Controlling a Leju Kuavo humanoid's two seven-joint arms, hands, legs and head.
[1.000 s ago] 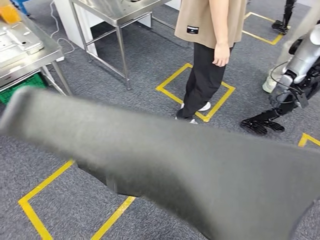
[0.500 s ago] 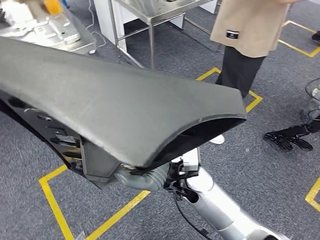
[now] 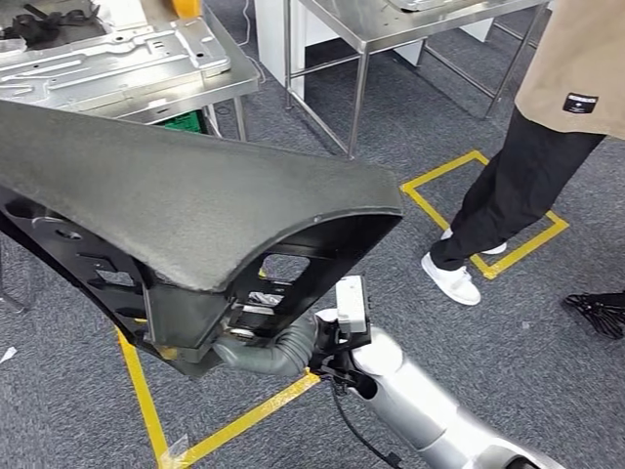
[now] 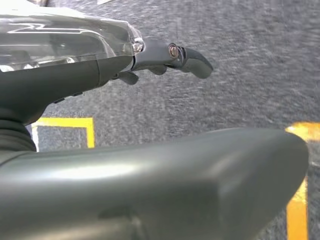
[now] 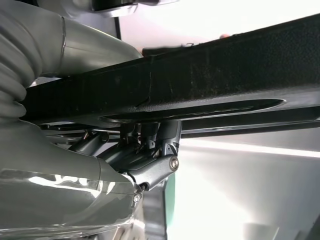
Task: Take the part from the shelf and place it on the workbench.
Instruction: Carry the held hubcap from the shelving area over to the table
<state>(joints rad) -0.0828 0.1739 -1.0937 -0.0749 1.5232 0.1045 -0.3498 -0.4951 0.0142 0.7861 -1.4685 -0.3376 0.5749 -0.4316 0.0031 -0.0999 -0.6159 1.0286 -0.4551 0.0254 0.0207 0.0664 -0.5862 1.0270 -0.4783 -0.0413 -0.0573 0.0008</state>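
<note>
Right hand (image 3: 243, 342): grips the underside frame of the part (image 3: 185, 205), fingers hooked into its ribs. Left hand (image 4: 166, 52): fingers apart, holding nothing. Part: long dark panel, carried over the floor, short of the tabletop (image 3: 221, 83). Risks: one-handed hold may tip; far end may strike the tabletop edge; person (image 3: 530, 166) stands near.

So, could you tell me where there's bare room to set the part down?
The near workbench is crowded: metal panels cover what shows of its top. The second steel table has a bare near edge. The part, held by the right hand, hides the rest.
</note>
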